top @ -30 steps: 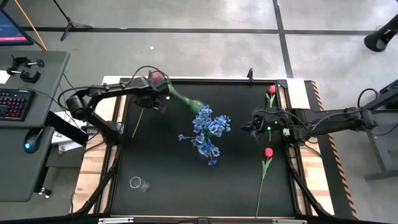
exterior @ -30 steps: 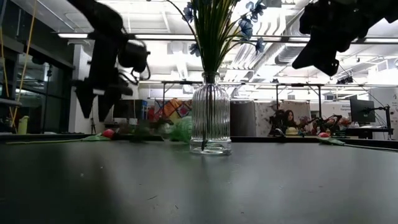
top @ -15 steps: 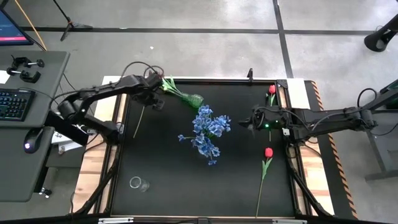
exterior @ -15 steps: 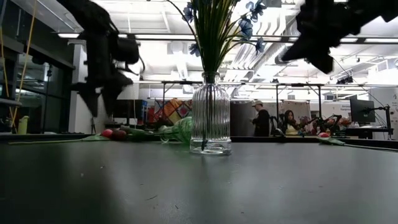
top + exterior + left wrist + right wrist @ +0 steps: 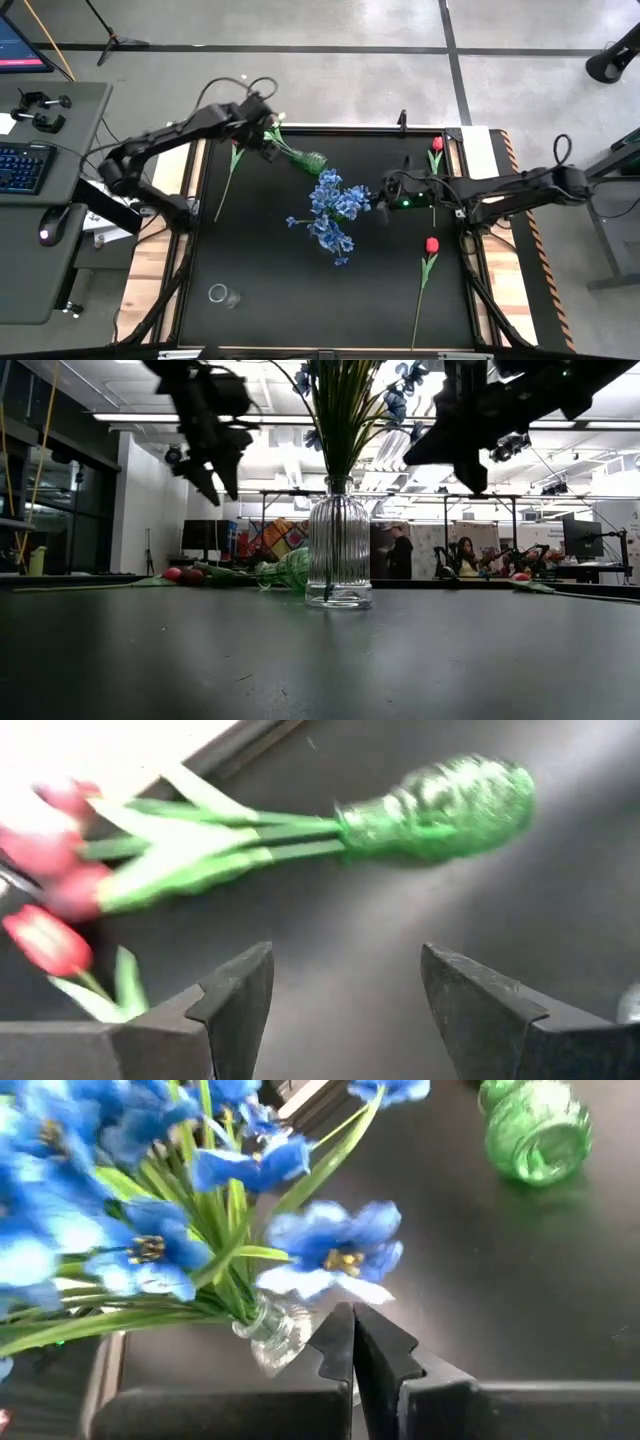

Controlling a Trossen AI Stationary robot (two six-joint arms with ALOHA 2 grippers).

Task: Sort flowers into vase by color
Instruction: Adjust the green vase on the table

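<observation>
Black tabletop: blue flowers (image 5: pixel 335 212) fill the central clear vase (image 5: pixel 338 552). Left gripper (image 5: pixel 345 1005), fingers spread and empty, hovers over tulips (image 5: pixel 60 870) in a toppled green vase (image 5: pixel 440 808). Right gripper (image 5: pixel 353 1348), pinched closed, waits near the blue blossoms. Grasp stems gently.

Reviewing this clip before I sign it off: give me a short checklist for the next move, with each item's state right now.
1. Left gripper open and empty: ok, nothing sits between its fingers.
2. Green vase upright: not ok, it lies on its side near the table's far edge, with tulip stems in its mouth.
3. Blue flowers in the clear ribbed vase: ok, and that vase stands upright.
4. Right gripper ready to grasp: not ok, its fingers are shut and empty, close beside the blue flowers.
5. Red tulips left to sort: ok, one lies on the table's right side and another near the far right corner.
</observation>
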